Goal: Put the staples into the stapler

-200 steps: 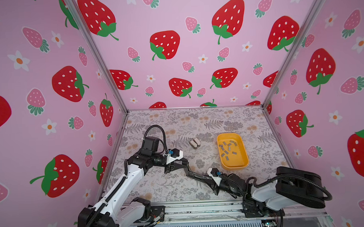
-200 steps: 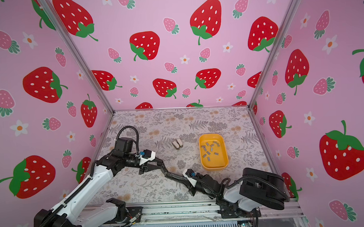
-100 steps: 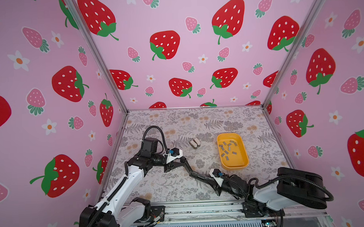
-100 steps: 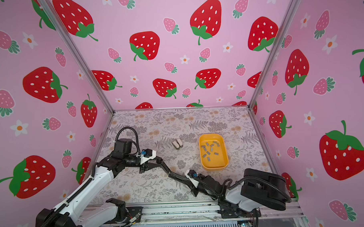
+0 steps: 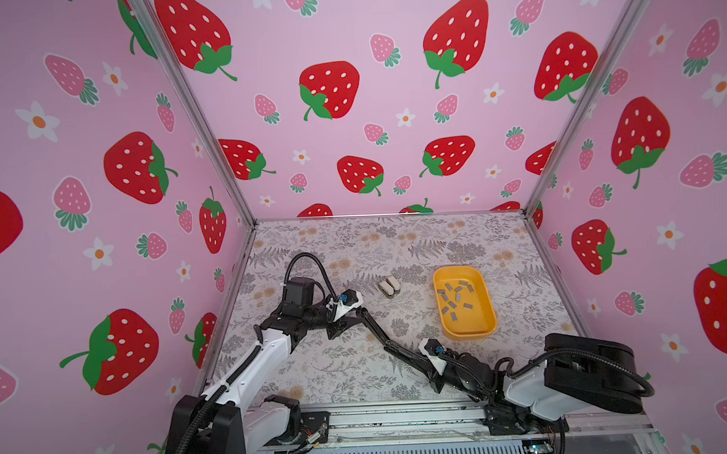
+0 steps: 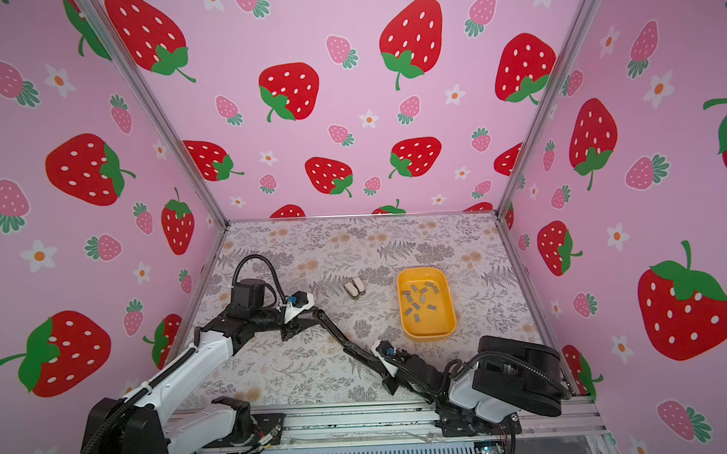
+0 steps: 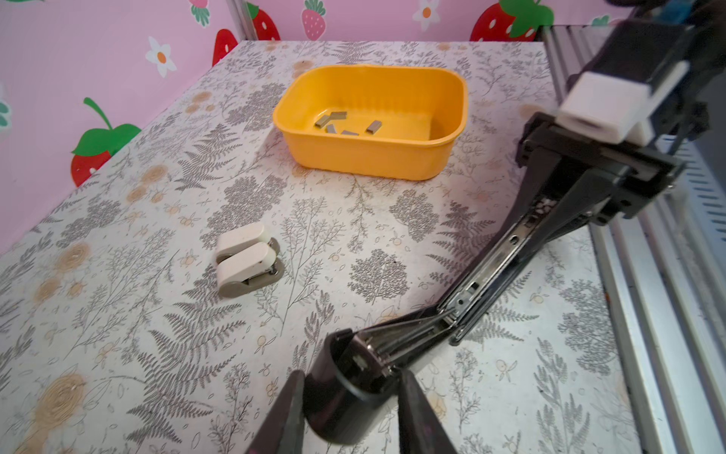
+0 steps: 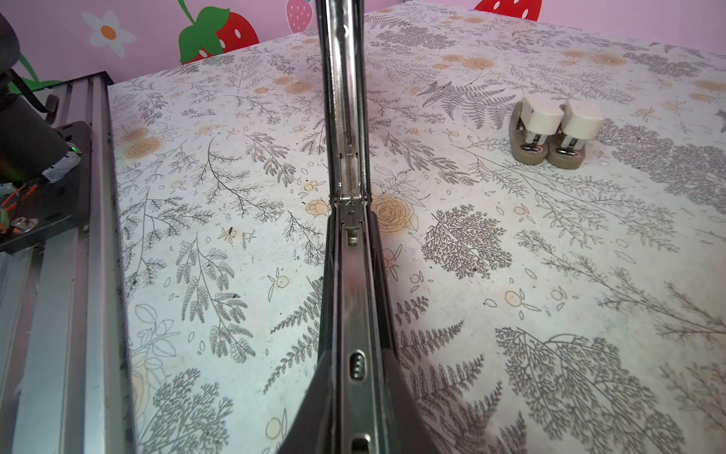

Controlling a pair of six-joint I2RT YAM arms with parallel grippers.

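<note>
In both top views the opened black stapler (image 5: 373,329) is stretching across the lower middle. The left gripper (image 7: 349,383) is pinching its rounded cover end and the right gripper (image 8: 355,365) is clamping the other half. The staples (image 5: 455,293) are lying in the yellow tray (image 5: 469,334), right of centre.

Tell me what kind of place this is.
Probably a staged robot test booth: pink strawberry-print walls on aluminium posts, left arm and right arm mounted on a rail at a floral tabletop.
</note>
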